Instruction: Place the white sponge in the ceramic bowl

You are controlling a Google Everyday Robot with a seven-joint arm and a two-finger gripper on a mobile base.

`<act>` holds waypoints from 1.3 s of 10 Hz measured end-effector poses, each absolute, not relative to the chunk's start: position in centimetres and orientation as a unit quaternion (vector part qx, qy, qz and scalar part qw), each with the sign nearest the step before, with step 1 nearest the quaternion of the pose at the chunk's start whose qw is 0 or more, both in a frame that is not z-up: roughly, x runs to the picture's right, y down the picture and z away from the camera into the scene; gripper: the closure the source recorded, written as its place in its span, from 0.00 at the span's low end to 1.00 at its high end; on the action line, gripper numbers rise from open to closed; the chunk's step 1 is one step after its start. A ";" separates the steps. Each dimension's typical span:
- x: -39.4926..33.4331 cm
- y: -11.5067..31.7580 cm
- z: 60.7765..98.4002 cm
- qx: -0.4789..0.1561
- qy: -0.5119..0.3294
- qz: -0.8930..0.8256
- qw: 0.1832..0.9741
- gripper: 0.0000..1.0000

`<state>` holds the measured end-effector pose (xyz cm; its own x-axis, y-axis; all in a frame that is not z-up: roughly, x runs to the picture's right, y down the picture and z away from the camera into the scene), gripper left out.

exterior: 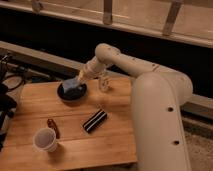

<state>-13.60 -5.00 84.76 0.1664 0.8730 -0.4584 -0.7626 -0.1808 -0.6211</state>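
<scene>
Starting nearest you, the white paper cup (44, 139) stands at seven o'clock on the wooden tabletop (115, 142), a small red item (52, 127) just beside it. At the centre lies the black bar with white stripes (94, 120), angled, well apart from the action. None of these belong to your task, so they sit out of the way.

Now look to eleven o'clock: the ceramic bowl (71, 93) sits there, dark and glossy, and the white sponge (71, 85) hangs right over it, pale blue, tilted, at the end of the gripper (80, 78). The gripper is opening on the sponge, reaching in from one o'clock, held low so the release drops it inside the rim. Whether the sponge already touches the bowl's floor, you cannot tell from here.

A small pale object (104, 82) stands just beside the bowl at twelve o'clock; mind it on the way out.

Beyond the tabletop, a dark wall runs across, with a railing (106, 11) above.
</scene>
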 end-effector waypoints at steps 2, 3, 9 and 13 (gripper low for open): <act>-13.9 -5.4 85.1 -0.423 -0.066 0.639 0.639 0.62; -14.0 -5.3 85.0 -0.424 -0.066 0.638 0.640 0.54; -14.7 -5.0 84.7 -0.425 -0.066 0.634 0.642 0.38; -15.3 -4.9 84.6 -0.427 -0.068 0.631 0.644 0.38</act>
<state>-15.34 -4.86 84.59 0.1942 0.8708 -0.4516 -0.7556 -0.1608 -0.6350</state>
